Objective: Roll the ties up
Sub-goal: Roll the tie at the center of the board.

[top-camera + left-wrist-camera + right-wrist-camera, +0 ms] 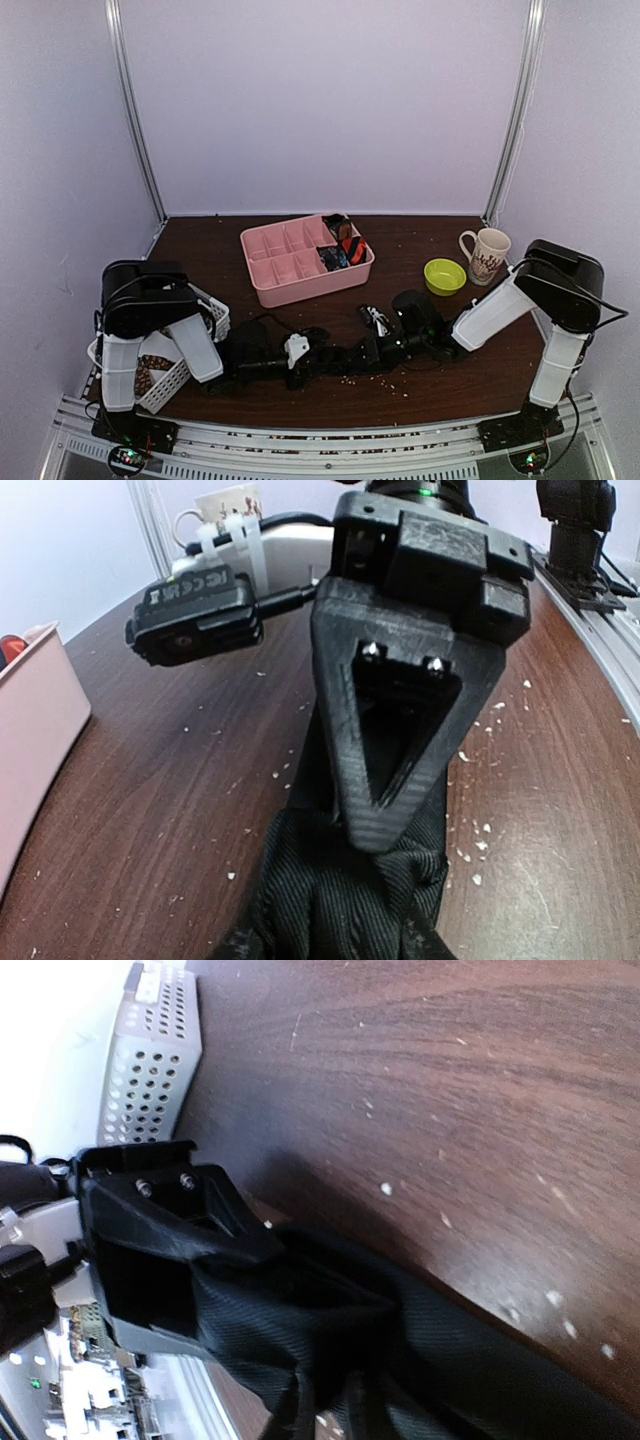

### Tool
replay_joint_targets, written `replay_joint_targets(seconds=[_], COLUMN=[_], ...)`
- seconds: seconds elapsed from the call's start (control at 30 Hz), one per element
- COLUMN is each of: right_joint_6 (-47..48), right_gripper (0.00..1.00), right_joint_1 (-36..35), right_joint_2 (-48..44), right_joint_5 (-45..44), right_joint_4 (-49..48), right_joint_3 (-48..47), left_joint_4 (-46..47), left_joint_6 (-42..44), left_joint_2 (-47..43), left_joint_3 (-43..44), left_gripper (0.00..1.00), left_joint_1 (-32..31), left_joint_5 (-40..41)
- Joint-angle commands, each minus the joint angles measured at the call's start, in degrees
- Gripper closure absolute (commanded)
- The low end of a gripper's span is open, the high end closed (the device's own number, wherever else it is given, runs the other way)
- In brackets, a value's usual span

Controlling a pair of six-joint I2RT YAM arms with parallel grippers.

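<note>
Robot lab test cell, not a lived-in room. You are working inside a booth. Plain pale wall panels (330,100) close three sides, framed by bare aluminium posts (135,110). A slotted aluminium rail (330,440) runs along the near edge, and your left arm (150,305) and right arm (555,285) stand bolted on it, with a small lit board (127,460) at a base. The dark wood-grain table (420,235) is speckled with pale crumbs (385,385). Household items sit out as loose props: pink divided tray (300,287), printed mug (487,255), green bowl (445,275), white perforated basket (170,385).

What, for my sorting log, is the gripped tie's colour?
Plain black tie, clearest in left wrist view.
</note>
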State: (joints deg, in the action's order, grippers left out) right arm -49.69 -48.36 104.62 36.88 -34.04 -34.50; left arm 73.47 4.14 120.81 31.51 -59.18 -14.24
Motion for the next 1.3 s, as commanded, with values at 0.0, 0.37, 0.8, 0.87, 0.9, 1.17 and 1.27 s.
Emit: replay_joint_targets(seconds=[0.0,0.37,0.8,0.87,0.9,1.17,1.27], right_joint_6=[1.93,1.69,1.49,1.44,1.35,-1.09,-2.04], right_gripper=[0.82,0.49,0.95,1.00,1.00,1.00,1.00], right_joint_1=[0.59,-0.40,-1.92,-1.91,-1.77,0.01,0.44], right_joint_2=[-4.70,-9.30,-1.72,-1.59,-1.57,-0.27,0.49], right_joint_5=[-3.83,-3.00,-4.35,-4.45,-4.40,-2.96,-2.36], right_joint_4=[7.68,11.90,14.20,13.39,12.61,3.32,0.01], right_joint_3=[2.58,-2.36,-6.20,-4.93,-4.05,4.05,6.44], left_joint_4=[-15.99,-47.75,-59.99,-58.17,-56.29,-32.63,-27.60], left_joint_6=[-0.70,-0.32,0.90,0.30,-0.25,-1.51,-1.85], left_joint_2=[-5.30,-13.96,-15.30,-16.35,-17.19,-22.07,-19.87], left_joint_3=[-0.19,7.75,13.05,12.03,11.09,0.34,-0.20], left_gripper=[0.70,0.71,0.66,0.59,0.54,0.19,0.15], left_joint_1=[0.29,0.20,-0.15,-0.15,-0.08,0.12,0.03], left_joint_5=[0.33,1.86,4.29,5.15,5.48,5.57,3.53])
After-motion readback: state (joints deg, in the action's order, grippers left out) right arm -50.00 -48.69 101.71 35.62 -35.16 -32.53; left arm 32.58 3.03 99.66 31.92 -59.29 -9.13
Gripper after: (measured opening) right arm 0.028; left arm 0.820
